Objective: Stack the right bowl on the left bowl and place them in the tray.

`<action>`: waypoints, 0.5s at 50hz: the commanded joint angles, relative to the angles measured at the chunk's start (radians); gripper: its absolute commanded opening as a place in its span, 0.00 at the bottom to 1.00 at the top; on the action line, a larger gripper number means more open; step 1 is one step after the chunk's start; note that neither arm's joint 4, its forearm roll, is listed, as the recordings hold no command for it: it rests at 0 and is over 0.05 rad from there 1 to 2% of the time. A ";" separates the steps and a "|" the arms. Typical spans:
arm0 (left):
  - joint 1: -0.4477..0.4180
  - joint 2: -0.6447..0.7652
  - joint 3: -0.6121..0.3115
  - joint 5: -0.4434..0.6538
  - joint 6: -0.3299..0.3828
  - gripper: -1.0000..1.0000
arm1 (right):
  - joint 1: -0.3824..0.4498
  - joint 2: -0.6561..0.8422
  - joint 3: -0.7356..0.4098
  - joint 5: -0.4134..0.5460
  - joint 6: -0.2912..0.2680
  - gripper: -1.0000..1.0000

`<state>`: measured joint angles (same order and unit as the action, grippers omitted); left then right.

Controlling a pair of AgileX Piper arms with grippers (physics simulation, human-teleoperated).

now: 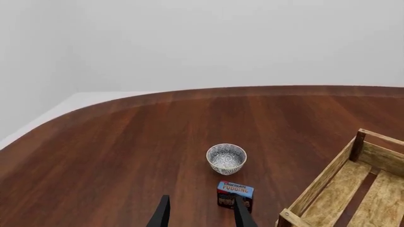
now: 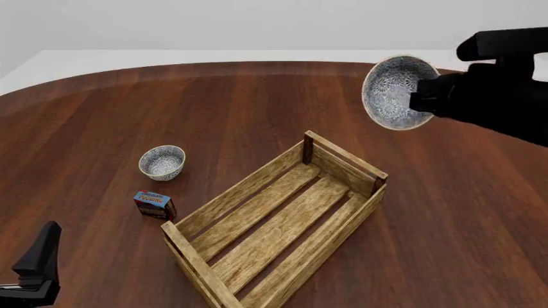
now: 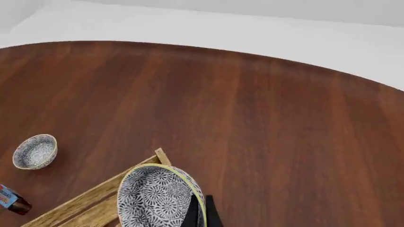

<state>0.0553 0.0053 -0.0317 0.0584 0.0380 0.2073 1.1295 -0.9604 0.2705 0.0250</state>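
The right bowl, blue-grey speckled with a pale rim, hangs tilted in the air beyond the tray's far right corner. My right gripper is shut on its rim. The right wrist view shows that bowl close up, with the right gripper pinching its edge. The left bowl stands upright on the table, left of the tray. My left gripper is open and empty, low at the near left, well short of the left bowl.
A small blue-and-red box lies just nearer than the left bowl, by the tray's near left corner; in the left wrist view the box sits in front of the right finger. The tray lies diagonally on the round wooden table.
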 commanded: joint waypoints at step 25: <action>0.003 0.005 -0.006 -0.003 0.018 1.00 | 0.235 -0.147 0.120 -0.149 0.075 0.00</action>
<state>0.0574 0.0091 -0.0317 0.0532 0.0513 0.3833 1.0169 -0.8676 0.1670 0.0752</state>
